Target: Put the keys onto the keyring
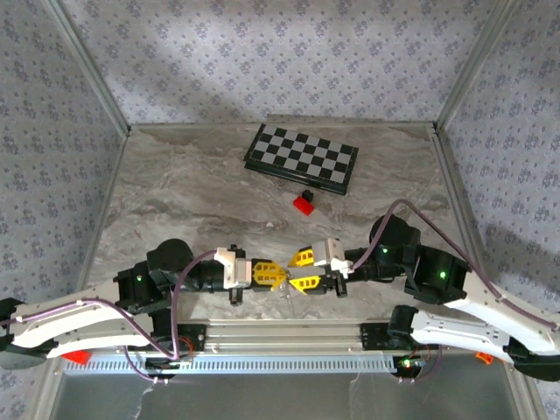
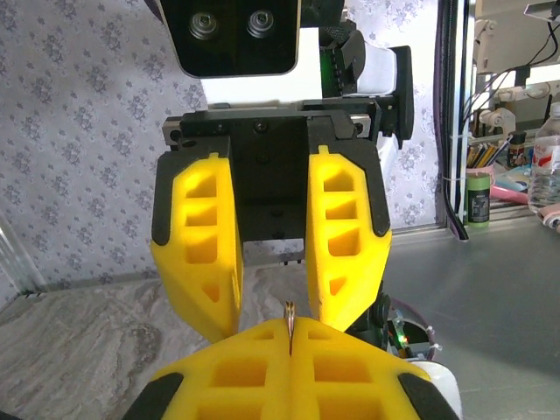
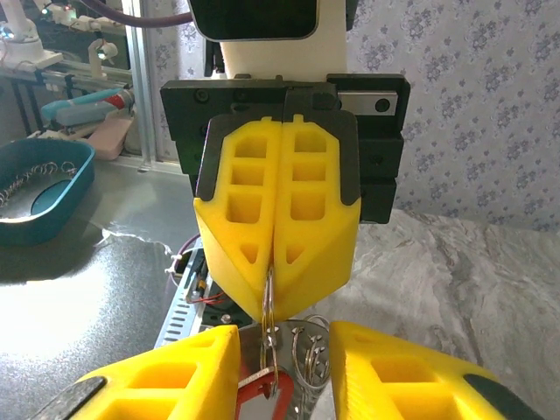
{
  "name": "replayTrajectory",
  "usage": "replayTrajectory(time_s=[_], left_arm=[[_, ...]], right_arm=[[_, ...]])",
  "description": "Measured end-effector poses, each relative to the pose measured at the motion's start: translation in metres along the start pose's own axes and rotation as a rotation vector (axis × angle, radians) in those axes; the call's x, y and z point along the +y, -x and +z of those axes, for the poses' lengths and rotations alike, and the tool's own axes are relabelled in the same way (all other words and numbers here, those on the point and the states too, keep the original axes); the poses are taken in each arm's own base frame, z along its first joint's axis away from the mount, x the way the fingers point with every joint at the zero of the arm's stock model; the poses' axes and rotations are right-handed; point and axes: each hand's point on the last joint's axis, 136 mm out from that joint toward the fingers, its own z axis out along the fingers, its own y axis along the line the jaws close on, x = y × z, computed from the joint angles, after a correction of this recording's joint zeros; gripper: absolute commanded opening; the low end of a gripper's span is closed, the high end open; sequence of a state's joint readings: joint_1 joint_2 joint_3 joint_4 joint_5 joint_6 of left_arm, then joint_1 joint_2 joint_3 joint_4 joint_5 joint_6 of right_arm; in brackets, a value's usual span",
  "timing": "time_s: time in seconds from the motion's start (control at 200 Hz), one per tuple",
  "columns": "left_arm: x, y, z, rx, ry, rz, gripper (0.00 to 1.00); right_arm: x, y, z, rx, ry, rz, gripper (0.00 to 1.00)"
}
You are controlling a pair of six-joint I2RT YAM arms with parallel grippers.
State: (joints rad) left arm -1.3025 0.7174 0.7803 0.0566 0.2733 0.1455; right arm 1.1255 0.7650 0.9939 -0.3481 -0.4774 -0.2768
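My left gripper (image 1: 272,274) (image 2: 290,331) is shut on the keyring (image 2: 289,317), a thin silvery wire ring whose edge pokes up between the fingertips. In the right wrist view that ring (image 3: 269,293) hangs out of the left gripper's closed yellow fingers (image 3: 311,236). A key with a red head (image 3: 261,395) dangles from it, next to silvery metal pieces and wire loops (image 3: 308,354). My right gripper (image 1: 303,269) (image 3: 282,339) faces the left one tip to tip. It stands open, its fingers on either side of the hanging key and not touching it.
A black-and-white chessboard (image 1: 302,157) lies at the back of the marble table. A red block with a black piece (image 1: 304,203) sits in front of it. Beyond the table's near rail a blue bin (image 3: 77,179) holds metal rings.
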Motion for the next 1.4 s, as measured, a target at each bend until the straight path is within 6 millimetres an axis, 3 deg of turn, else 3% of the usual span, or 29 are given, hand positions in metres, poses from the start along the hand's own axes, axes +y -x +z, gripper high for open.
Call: replayTrajectory(time_s=[0.315, 0.455, 0.68, 0.93, 1.294, 1.399], left_arm=[[0.002, -0.006, 0.004, 0.019, 0.006, -0.006, 0.0], [0.005, -0.009, 0.006, 0.031, 0.023, -0.008, 0.0], [0.015, -0.022, 0.004, 0.118, 0.083, -0.002, 0.14], [0.03, -0.039, -0.003, 0.244, 0.166, 0.019, 0.08], [0.03, -0.051, -0.006, 0.301, 0.169, 0.02, 0.09], [0.029, -0.052, -0.005, 0.305, 0.161, 0.018, 0.02]], right_arm=[[0.001, -0.007, 0.003, 0.01, 0.01, 0.0, 0.0], [-0.001, -0.011, 0.001, 0.018, -0.002, 0.005, 0.0], [-0.01, -0.023, 0.002, 0.082, -0.048, 0.019, 0.0], [-0.021, -0.038, 0.006, 0.2, -0.086, 0.039, 0.0], [-0.022, -0.049, 0.013, 0.268, -0.085, 0.04, 0.0], [-0.021, -0.051, 0.013, 0.273, -0.082, 0.042, 0.0]])
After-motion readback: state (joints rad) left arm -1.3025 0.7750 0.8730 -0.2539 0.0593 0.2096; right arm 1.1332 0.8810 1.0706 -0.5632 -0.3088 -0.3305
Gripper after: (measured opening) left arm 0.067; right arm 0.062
